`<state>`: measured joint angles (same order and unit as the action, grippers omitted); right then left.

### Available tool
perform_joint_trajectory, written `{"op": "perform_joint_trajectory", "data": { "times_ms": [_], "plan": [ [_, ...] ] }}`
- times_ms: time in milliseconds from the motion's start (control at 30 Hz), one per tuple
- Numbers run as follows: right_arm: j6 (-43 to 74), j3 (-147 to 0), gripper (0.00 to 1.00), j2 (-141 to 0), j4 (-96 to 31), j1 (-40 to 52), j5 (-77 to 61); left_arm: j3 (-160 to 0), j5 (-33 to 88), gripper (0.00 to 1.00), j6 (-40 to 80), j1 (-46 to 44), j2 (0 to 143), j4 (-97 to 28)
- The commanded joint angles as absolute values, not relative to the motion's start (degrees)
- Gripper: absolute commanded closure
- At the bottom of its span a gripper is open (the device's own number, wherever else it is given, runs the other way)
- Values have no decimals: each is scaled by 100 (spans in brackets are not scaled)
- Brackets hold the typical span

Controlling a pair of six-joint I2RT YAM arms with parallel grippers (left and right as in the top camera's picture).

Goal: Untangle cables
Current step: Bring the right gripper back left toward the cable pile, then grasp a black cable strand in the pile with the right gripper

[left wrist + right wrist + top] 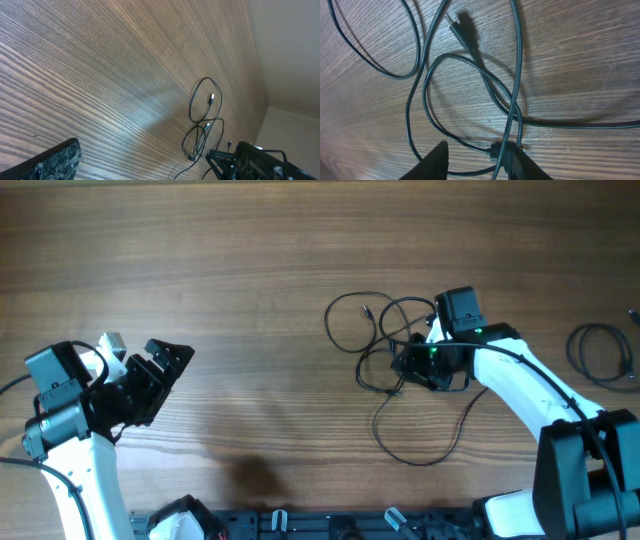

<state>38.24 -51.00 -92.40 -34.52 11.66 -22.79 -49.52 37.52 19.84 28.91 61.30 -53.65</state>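
Observation:
The cables (pixel 383 330) lie as a loose tangle of thin black loops on the wooden table, right of centre, with one long strand trailing toward the front (pixel 412 461). My right gripper (pixel 405 368) is down on the tangle's near side. In the right wrist view its jaws (pixel 477 150) stand apart, with crossing strands and a small plug (pixel 496 150) between them, the plug close against the right finger (pixel 520 162). Another plug end (pixel 462 32) lies free farther off. My left gripper (pixel 165 375) hovers wide open at the far left, holding nothing. Its wrist view shows the cables (pixel 192 107) in the distance.
A separate coiled black cable (pixel 573 345) lies at the table's far right edge. The arm bases and a black rail (pixel 330 525) line the front edge. Bare wood (pixel 250 300) stretches between the two arms.

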Motion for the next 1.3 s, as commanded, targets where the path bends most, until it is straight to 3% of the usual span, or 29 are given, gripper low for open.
{"op": "perform_joint_trajectory", "data": {
  "times_ms": [0,600,700,800,900,1100,1267],
  "plan": [
    [4075,-4963,66,-9253,-3468,1212,-1900,-4982,3739,0,2012,2910,6152,-5363],
    [4355,-4191,78,-9251,-2314,1179,-2456,-4982,3739,0,2012,2910,6152,-5365],
    [4276,-4217,77,-9233,-2316,1050,-2598,-4982,3739,0,2012,2910,6152,-5363],
    [4023,-4335,66,-9198,-2482,799,-2801,-4982,3739,0,2012,2910,6152,-5365],
    [4023,-4399,66,-9161,-2698,624,-2812,-4982,3739,0,2012,2910,6152,-5363],
    [4029,-4390,76,-9161,-2587,637,-3317,-4982,3739,0,2012,2910,6152,-5363],
    [4049,-4375,77,-9166,-2547,659,-3304,-4982,3739,0,2012,2910,6152,-5363]
  ]
}}
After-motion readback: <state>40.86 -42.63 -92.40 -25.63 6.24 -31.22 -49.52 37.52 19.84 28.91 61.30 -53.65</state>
